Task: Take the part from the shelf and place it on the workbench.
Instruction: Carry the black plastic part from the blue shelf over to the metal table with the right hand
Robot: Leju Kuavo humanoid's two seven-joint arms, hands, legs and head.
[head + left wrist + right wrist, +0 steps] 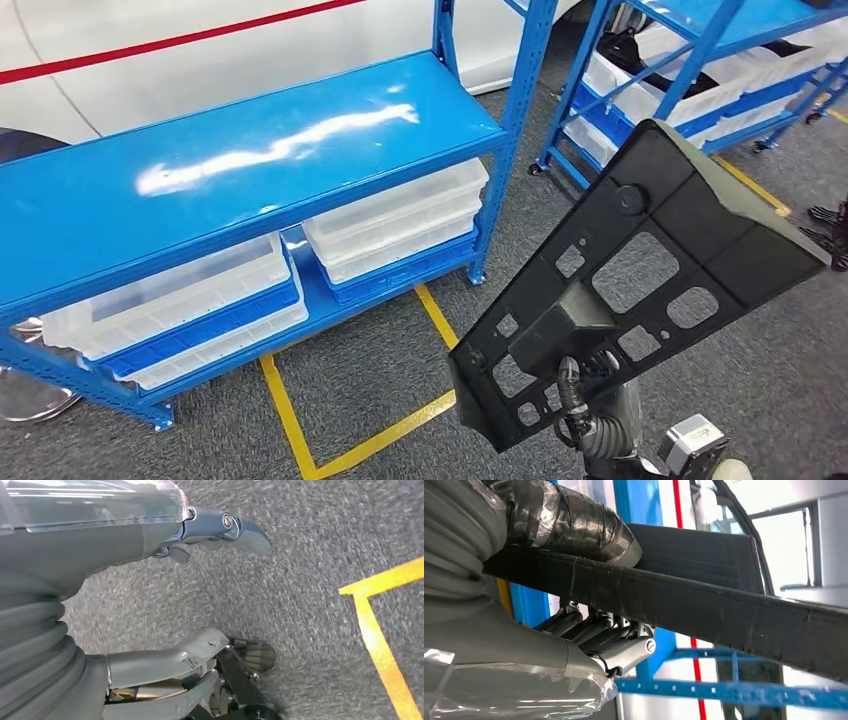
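Grey carpet (400, 360) with yellow floor tape (290, 420) lies under a blue shelf (230, 150) holding white bins (395, 225). The left hand (200, 600) hangs over the carpet, fingers apart, holding nothing. The right hand (589, 605) grips the black part (640, 270), raised off the shelf; its fingers are mostly hidden.

I can't read any text, label, brand or number anywhere here: none on the black part (640, 290), the blue shelf (240, 160), or the white bins (400, 225).
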